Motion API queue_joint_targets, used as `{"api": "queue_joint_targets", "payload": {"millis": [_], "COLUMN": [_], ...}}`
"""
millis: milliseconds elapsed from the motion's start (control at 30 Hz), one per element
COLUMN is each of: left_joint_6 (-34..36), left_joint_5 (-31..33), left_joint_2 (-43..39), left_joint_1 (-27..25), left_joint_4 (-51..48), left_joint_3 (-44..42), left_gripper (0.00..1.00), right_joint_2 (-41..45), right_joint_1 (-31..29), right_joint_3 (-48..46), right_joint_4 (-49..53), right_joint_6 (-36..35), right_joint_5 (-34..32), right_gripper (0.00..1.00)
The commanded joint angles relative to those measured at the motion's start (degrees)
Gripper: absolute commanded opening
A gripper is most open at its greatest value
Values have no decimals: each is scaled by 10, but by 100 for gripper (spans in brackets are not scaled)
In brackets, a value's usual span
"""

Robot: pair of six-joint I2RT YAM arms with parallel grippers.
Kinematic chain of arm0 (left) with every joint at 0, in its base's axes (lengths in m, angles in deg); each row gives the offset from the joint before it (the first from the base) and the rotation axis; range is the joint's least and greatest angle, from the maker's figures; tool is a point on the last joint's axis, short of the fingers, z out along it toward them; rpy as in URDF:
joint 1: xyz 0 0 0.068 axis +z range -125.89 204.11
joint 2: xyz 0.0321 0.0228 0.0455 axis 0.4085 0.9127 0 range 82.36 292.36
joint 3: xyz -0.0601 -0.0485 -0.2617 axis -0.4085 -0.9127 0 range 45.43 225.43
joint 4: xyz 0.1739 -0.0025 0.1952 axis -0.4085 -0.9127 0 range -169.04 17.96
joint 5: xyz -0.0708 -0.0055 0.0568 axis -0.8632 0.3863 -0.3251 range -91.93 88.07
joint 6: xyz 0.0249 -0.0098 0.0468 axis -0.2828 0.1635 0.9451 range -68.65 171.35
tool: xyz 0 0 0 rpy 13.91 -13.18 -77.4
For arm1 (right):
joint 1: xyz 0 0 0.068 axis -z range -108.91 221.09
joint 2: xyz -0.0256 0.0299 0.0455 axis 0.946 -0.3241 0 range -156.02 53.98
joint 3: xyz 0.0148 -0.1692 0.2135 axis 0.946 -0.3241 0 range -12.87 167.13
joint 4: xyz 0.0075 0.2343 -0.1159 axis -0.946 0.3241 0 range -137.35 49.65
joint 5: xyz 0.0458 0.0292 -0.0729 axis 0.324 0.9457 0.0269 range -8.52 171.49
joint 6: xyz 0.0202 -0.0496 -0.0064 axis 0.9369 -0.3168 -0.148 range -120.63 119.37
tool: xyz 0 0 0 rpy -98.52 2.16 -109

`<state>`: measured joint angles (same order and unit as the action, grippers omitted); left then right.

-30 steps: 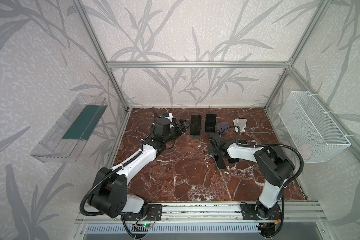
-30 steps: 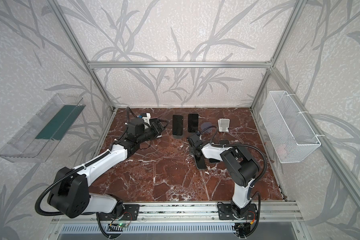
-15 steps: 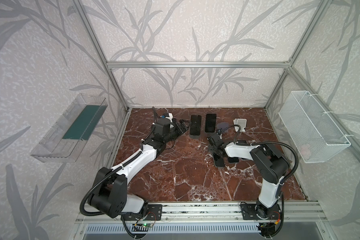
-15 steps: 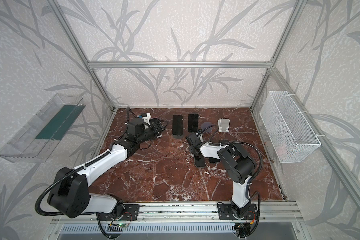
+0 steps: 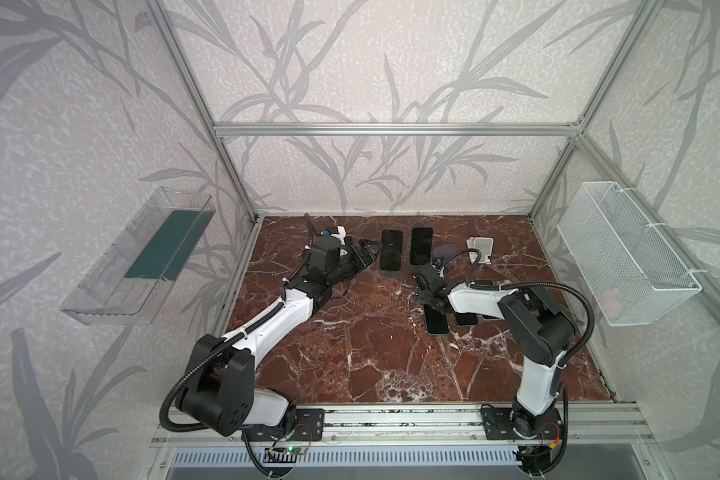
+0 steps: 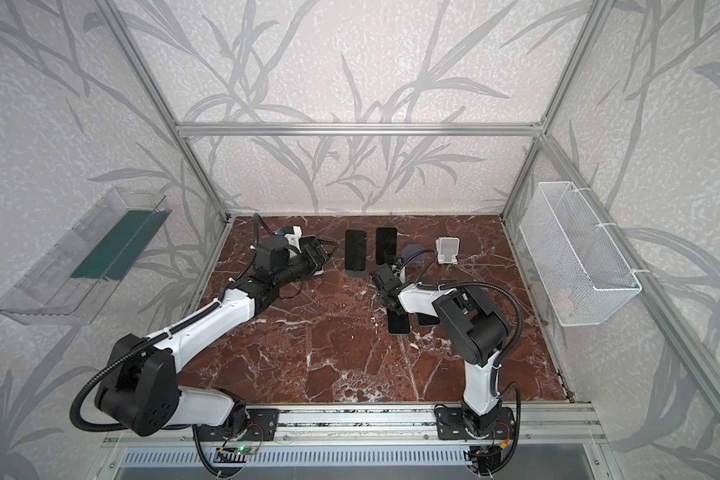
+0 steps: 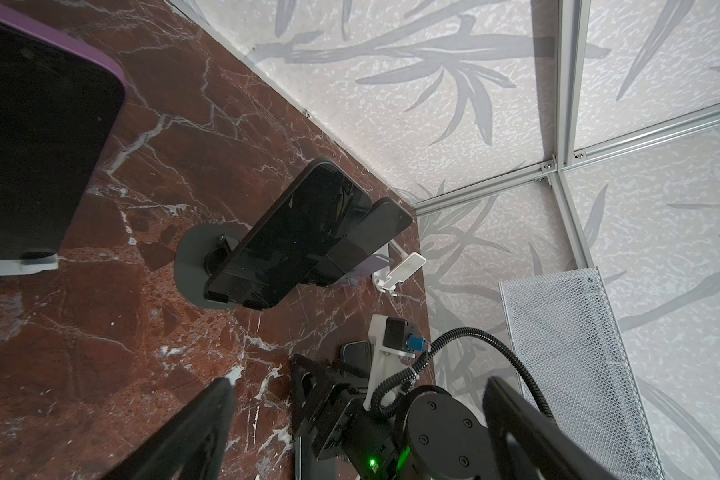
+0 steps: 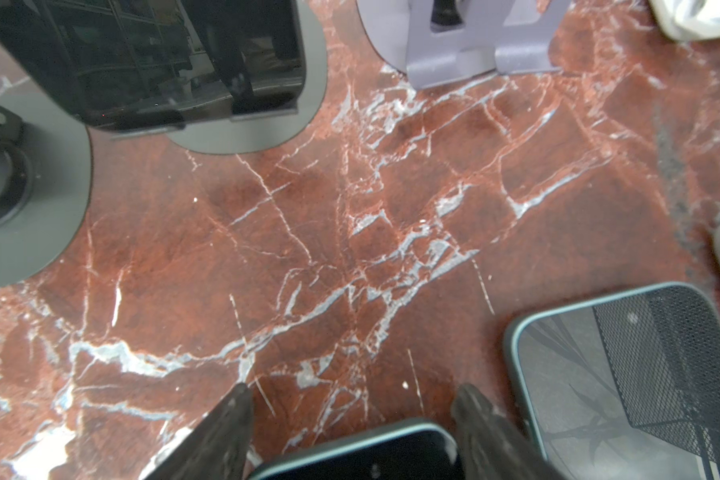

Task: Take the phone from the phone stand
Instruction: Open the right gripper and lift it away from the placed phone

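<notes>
The right jaws are part way open. The phone [image 8: 362,455] lies flat on the tabletop [image 8: 350,249] between them, and I cannot tell if they touch it. The empty stand [image 8: 454,62] is ahead of them. Open wider, then lift straight up. That way the phone will not slide into the second phone [image 8: 641,374] just beside the jaws. The left jaws are wide open and hold nothing.

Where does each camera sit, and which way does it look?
Top views: high in front, looking down and back at the red-brown marble tabletop; both arms show whole.
Left wrist: on the left arm, looking toward the white wire basket; the open left hand and the right arm show.
Right wrist: on the right arm, looking down; the right hand stands over a flat teal-edged dark phone.
Shared: both top views show that phone.
</notes>
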<state>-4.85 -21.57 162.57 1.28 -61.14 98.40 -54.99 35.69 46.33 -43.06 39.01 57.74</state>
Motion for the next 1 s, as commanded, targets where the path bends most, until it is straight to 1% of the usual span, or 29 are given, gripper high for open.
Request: {"api": "queue_joint_targets", "payload": {"millis": [0,167,333,400,467,567,733,967], "left_joint_6": [-1,-10,-13,-12,-15,-20,-21,-29], "left_joint_5": [-4,-14,-14,-13,-18,-30,-27,-27], "left_joint_2": [-5,3,-4,-6,-5,-6,-15,-15], "left_joint_1": [2,6,17,24,31,39,42,42], "left_joint_4": [13,19,22,22,27,38,38,36], "left_joint_3": [3,3,2,1,1,3,2,0], "left_gripper": [94,94,94,94,94,94,94,94], "right_joint_2": [-26,-21,23,50,76,133,226,333], "right_joint_1": [3,6,5,6,3,2,2,2], "right_joint_3": [-3,13,21,26,25,1,-52,-98], "right_joint_4": [28,33,45,48,60,61,47,63], "right_joint_6": [8,-17,-59,-93,-104,-108,-112,-111], "right_joint_5": [20,25,43,81,92,89,95,83], "right_gripper": [77,77,78,78,78,79,80,81]}}
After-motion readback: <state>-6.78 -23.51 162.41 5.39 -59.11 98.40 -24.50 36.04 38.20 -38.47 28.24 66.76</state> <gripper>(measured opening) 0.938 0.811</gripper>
